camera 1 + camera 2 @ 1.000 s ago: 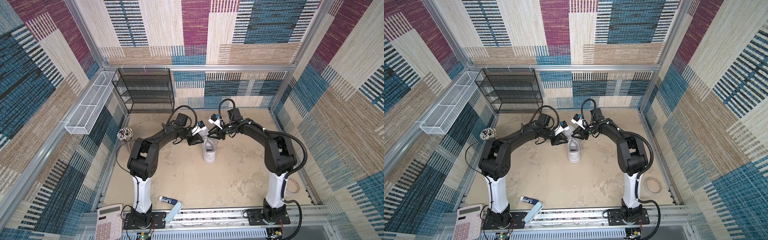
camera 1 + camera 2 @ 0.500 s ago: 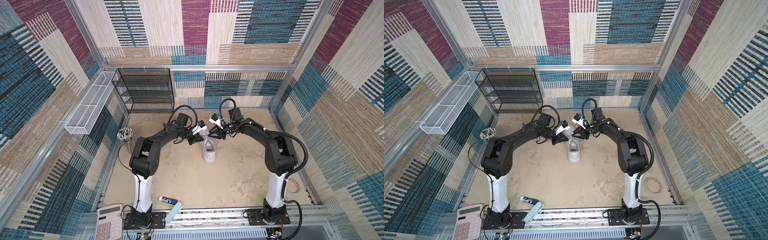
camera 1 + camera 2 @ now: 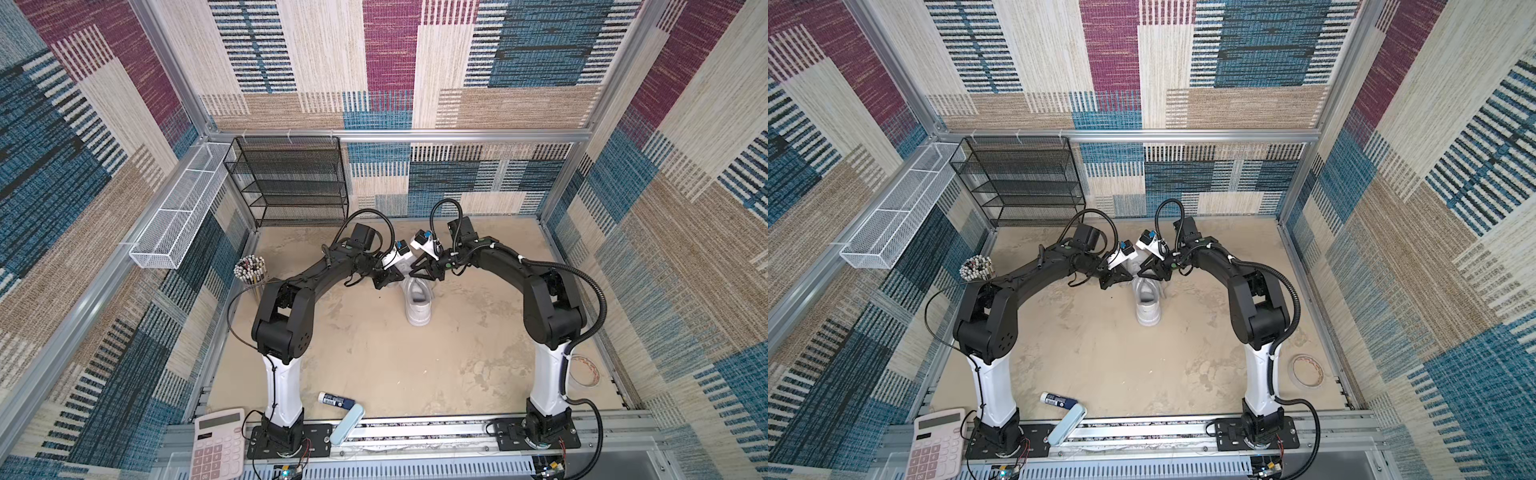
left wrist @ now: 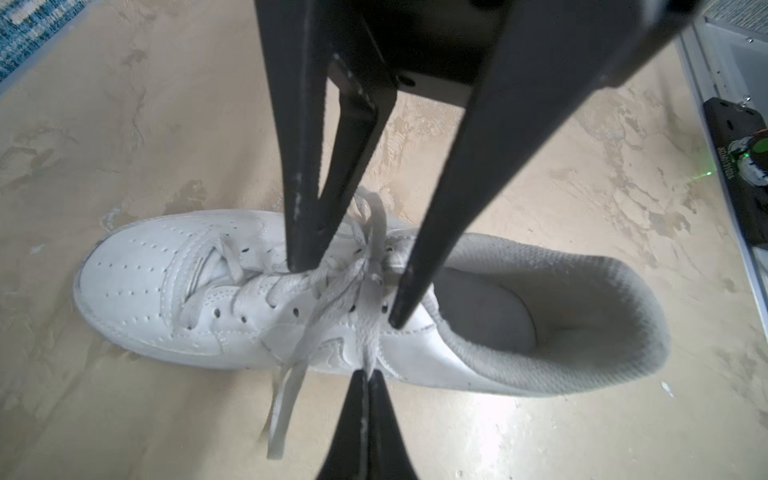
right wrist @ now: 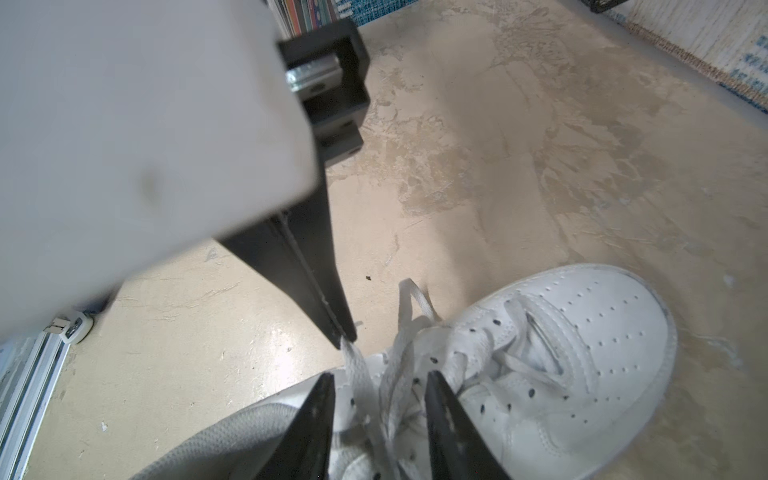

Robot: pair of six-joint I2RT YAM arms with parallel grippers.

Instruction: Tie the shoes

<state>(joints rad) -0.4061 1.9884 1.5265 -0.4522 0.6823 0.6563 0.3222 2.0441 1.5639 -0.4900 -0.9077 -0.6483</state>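
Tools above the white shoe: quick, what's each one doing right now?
Left tool: closed, pinching a white lace.
Right tool: open, holding nothing.

The left arm [image 3: 286, 307] and the right arm [image 3: 552, 307] share one build: matte black, rounded joint housings above a glossy white lower column, each standing on a flat black base plate [image 3: 512, 438] dotted with small screws. A ribbed black conduit [image 3: 601, 305] hangs off the right arm, and a thin black cable [image 3: 228, 313] loops off the left. Just behind the fingers of each arm sits a white camera block [image 3: 420, 241] with a blue mark, fed by an arching black cable. The left fingers [image 4: 349, 440] and right fingers [image 5: 453, 436] are flat black tapering wedges with pale scuffs along their edges. Behind the left fingers, a silver rail [image 5: 311, 77] sits in a black bracket.
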